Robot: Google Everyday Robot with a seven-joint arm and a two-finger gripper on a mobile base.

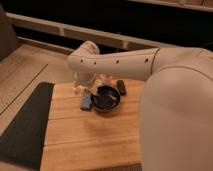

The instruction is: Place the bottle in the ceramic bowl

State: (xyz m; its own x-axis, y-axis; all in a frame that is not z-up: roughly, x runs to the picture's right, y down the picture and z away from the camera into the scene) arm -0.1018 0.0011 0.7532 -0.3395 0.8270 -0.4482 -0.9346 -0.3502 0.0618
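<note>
The ceramic bowl (106, 98) is dark blue-black and glossy, and sits on the wooden table top near its far edge. A tiny pale bottle (104, 79) stands just behind the bowl's far rim. My gripper (84, 85) hangs down from the white arm, left of the bottle and beside the bowl's left rim, high above the table. Its pale fingers look spread, and I see nothing between them. The arm crosses the view from the right and hides part of the table's far right.
A flat blue-grey block (86, 101) lies against the bowl's left side, under the gripper. A small black block (121, 87) lies behind the bowl to the right. A dark mat (25, 125) covers the floor left of the table (90, 140).
</note>
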